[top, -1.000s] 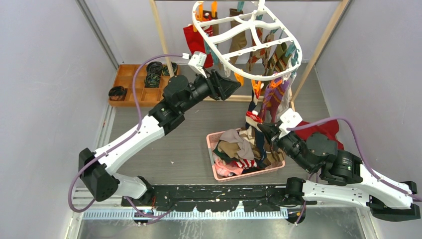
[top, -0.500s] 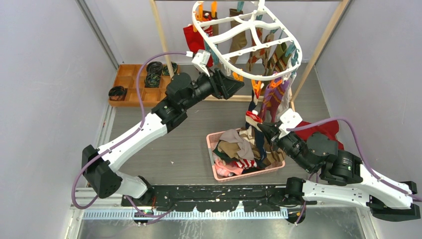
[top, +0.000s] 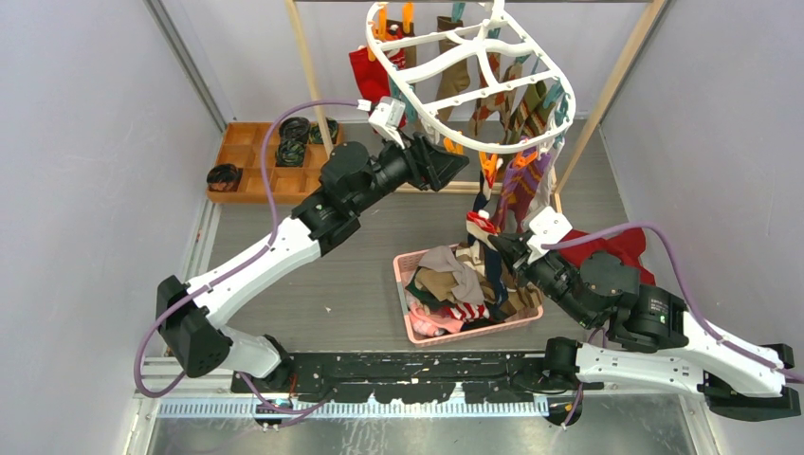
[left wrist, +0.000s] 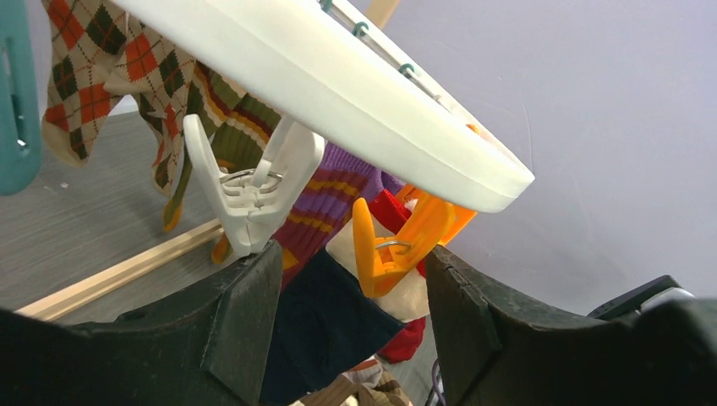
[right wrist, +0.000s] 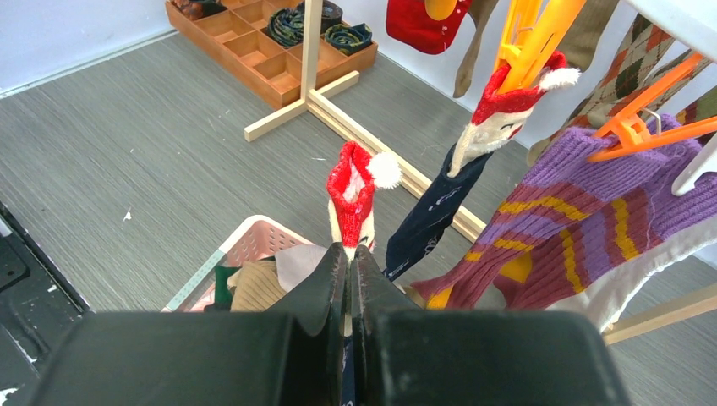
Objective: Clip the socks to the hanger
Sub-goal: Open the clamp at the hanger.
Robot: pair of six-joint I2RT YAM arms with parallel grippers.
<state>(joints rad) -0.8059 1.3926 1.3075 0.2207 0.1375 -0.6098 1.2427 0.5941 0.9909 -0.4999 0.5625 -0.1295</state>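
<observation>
The left tool (left wrist: 351,279), fingers apart, sits just under the white hanger (left wrist: 338,76) rim. On the bench (top: 360,256), a pink basket (top: 403,284) holds socks (top: 455,275). Above it, the right tool (right wrist: 349,254) is clamped on a red-and-white sock (right wrist: 351,190), held upright. An orange peg (left wrist: 393,245) hangs above the left tool's gap.

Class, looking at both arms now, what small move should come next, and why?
Probably the left gripper should ease forward and squeeze the orange peg framed by its open jaws: the right gripper pinches a Santa-hat sock, raised beneath the hanger.
</observation>
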